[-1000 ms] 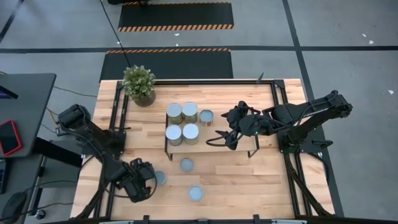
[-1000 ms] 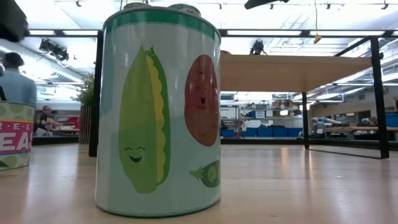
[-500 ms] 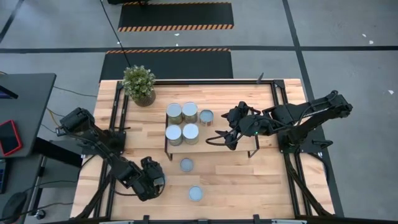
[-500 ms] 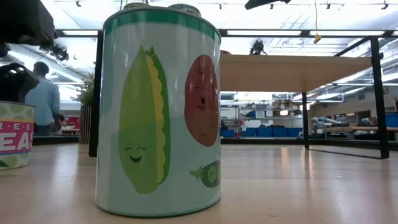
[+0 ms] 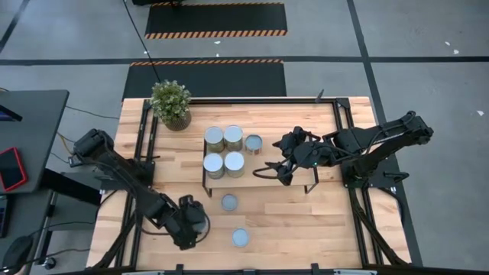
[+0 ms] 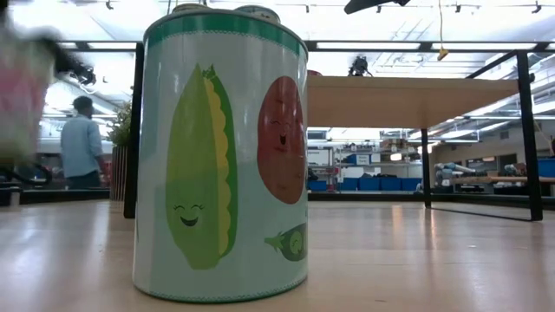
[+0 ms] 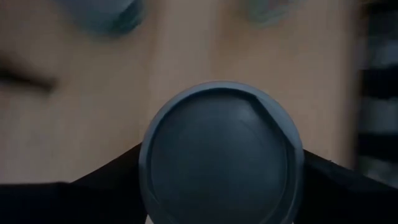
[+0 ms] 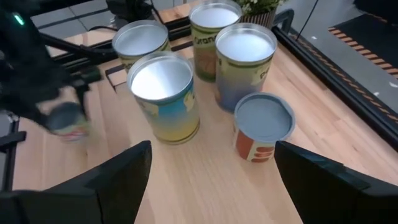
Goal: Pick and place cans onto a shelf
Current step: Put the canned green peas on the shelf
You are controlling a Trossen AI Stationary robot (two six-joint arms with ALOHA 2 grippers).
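Gripping left gripper point(image 7: 221, 214), can point(image 7: 221, 155) visible in several views.

On the shelf point(image 5: 294, 179), five cans point(image 5: 225, 153) crowd the left half, while the board's right half lies bare beneath the right gripper point(image 5: 276, 169). Black rod frames close both short ends. On the near surface point(image 5: 306, 221), two loose cans point(image 5: 230, 202) stand apart with passable gaps; the plant point(image 5: 171, 104) blocks the far-left corner.
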